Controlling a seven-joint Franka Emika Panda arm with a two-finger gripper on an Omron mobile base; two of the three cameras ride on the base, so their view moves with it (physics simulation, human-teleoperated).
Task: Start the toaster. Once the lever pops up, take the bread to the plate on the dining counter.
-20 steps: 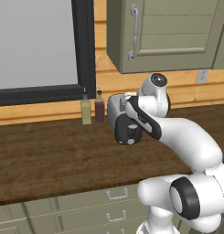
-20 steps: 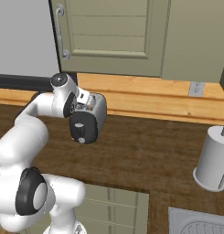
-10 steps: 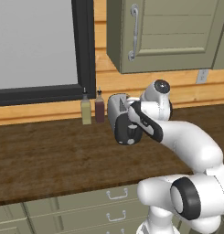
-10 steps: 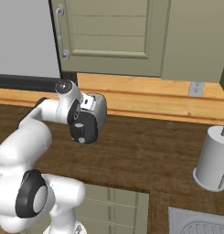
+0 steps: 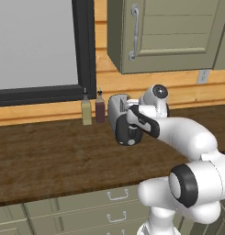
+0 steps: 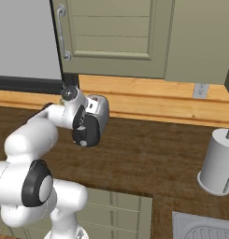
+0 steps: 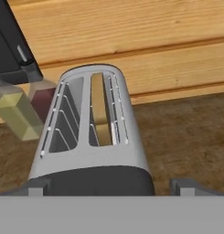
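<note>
Glossy white rounded arm segments, black joint bands, a dark-tipped hand [image 7: 111, 185].

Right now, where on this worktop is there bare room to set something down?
Bare wood in front of the two bottles, left of the toaster, and between toaster and paper towel roll. Crowded at the toaster, where the gripper hovers.

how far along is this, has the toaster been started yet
Early stage. Done: the bread sits in one slot of the toaster, and the arm is at its black end panel. In hand: the gripper hangs just over that end, fingertips spread either side, holding nothing. Whether the lever is pressed cannot be told. Left: starting it if not, the pop-up, then carrying the bread to the plate.
</note>
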